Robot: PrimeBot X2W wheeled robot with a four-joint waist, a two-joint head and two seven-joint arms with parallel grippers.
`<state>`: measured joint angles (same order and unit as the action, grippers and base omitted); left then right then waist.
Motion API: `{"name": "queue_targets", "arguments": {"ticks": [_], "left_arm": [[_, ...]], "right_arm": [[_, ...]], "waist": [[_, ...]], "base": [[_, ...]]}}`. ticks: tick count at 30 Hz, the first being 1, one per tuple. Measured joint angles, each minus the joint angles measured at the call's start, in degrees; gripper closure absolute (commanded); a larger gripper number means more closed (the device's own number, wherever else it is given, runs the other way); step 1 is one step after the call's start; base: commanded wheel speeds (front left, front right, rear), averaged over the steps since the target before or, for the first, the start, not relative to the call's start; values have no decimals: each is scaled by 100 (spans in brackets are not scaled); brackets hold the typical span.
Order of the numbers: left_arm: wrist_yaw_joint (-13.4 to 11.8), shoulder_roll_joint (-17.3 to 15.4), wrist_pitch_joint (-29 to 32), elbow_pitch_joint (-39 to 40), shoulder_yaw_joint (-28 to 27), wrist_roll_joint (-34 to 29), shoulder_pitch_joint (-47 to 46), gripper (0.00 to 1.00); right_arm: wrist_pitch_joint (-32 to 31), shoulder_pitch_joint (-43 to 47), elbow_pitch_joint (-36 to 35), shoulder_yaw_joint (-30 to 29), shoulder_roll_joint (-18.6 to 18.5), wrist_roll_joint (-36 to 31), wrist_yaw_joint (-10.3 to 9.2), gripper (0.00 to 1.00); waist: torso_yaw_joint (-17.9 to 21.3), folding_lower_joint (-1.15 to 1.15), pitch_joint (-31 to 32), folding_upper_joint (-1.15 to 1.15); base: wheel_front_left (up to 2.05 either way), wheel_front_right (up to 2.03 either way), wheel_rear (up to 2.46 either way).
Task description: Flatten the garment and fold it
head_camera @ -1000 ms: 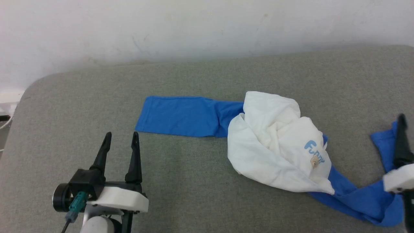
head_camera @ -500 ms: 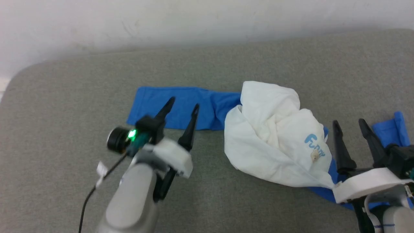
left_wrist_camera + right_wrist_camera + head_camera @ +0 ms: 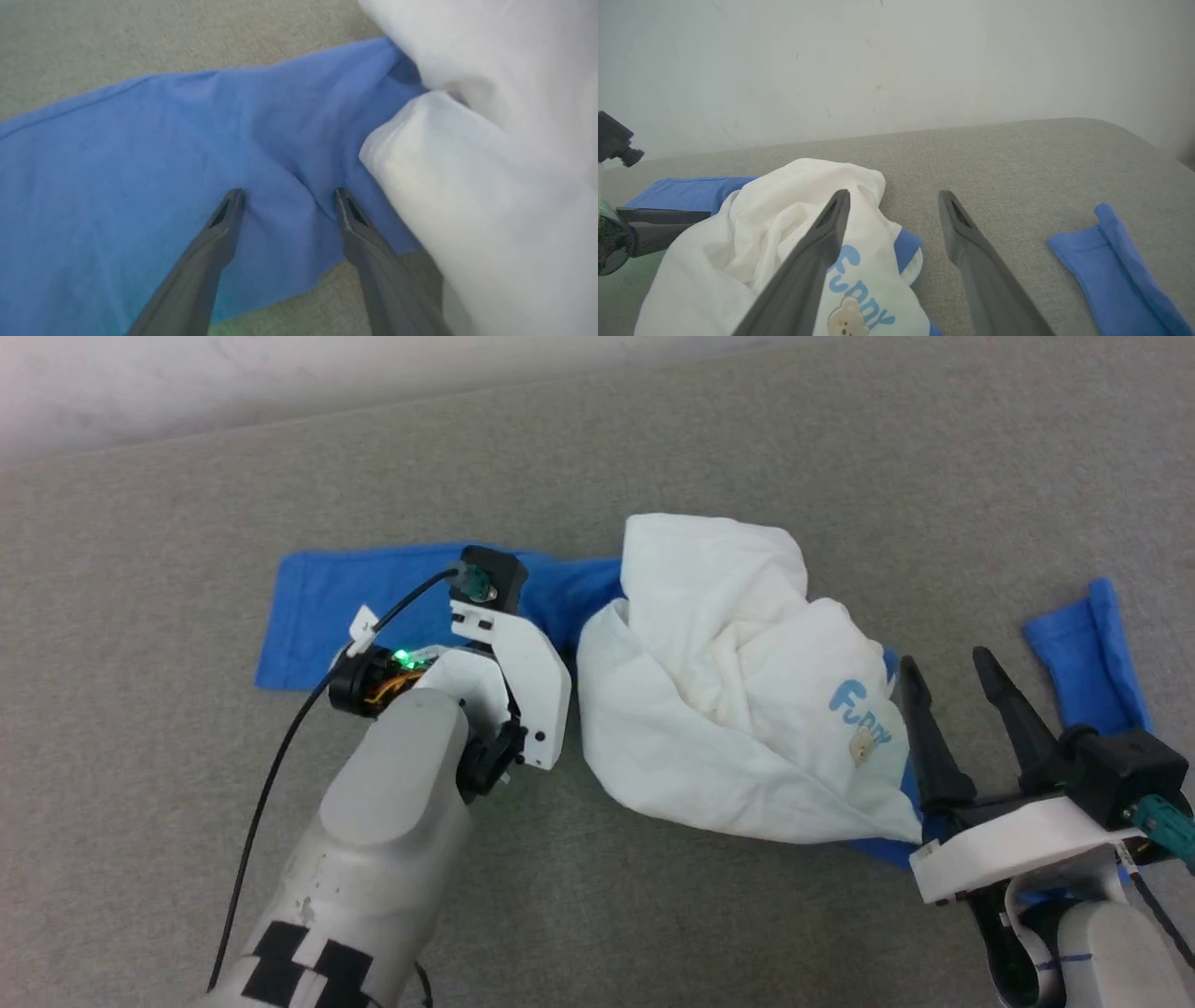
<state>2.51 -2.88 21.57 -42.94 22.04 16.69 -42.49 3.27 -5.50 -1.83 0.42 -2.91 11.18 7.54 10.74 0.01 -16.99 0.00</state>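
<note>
The shirt [image 3: 719, 709] lay on a grey pad [image 3: 140, 523], with a pale wall [image 3: 878, 60] at the far side. Its white middle was bunched up in a soft heap near the middle of the pad. The blue word "Funny" [image 3: 859, 705] and a tiny tan bear [image 3: 864, 745] showed on the right side of the heap. One blue sleeve [image 3: 317, 607] lay flat and stretched out to the left. The other blue sleeve [image 3: 1088, 653] ran out from under the heap to the right, and its end lay on the far right. The left gripper [image 3: 288, 192] pointed down at the left sleeve, just beside the white heap. Its two fingers stood wide apart and held nothing. The tips were right at the blue cloth, with a small crease between them, but it was hard to tell if they pressed on it. The right gripper [image 3: 945, 658] was on the right, near side of the heap. Its fingers pointed to the far side, in the gap between the heap and the right sleeve end. They were wide apart too, and held nothing.
</note>
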Motion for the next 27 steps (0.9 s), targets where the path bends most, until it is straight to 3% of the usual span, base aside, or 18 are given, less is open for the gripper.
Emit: {"name": "queue_targets", "arguments": {"ticks": [2,3,4,6,13,16,22,23,27], "left_arm": [[-59,-36,282,-62,60,-36,-141,0],[-63,-54,383,-78,91,-65,-187,36],[-65,-64,435,-86,103,-66,-216,100],[-76,-87,352,-55,102,-63,-210,100],[-344,-157,-912,276,-248,135,397,100],[-555,-420,-1460,676,-636,354,978,100],[-888,-882,-1482,1378,-1069,560,1967,100],[-1060,-1042,-1326,1689,-1203,605,2410,100],[-1272,-1133,-1067,2168,-1355,759,3014,100]], "right_arm": [[9,-5,26,2,0,1,0,0],[29,-6,42,1,-1,8,0,0],[30,-7,57,-7,-3,15,0,0],[27,-9,80,0,-3,24,0,0],[-38,-4,77,-67,-3,-15,0,0],[-162,51,40,-157,-4,-73,0,0],[-318,207,-30,-252,-5,-105,0,0],[-385,242,-54,-272,-2,-105,0,0],[-521,261,-77,-345,-1,-111,0,0]], "waist": [[72,-1,-51,0],[99,-1,-65,0],[112,-1,-68,1],[106,-1,-53,1],[-72,-1,78,1],[-286,-1,271,1],[-634,-2,552,1],[-777,-2,649,1],[-981,-2,764,1]], "base": [[0,0,0],[0,0,0],[0,0,0],[0,0,0],[0,0,0],[0,0,0],[0,0,0],[0,0,0],[0,0,0]]}}
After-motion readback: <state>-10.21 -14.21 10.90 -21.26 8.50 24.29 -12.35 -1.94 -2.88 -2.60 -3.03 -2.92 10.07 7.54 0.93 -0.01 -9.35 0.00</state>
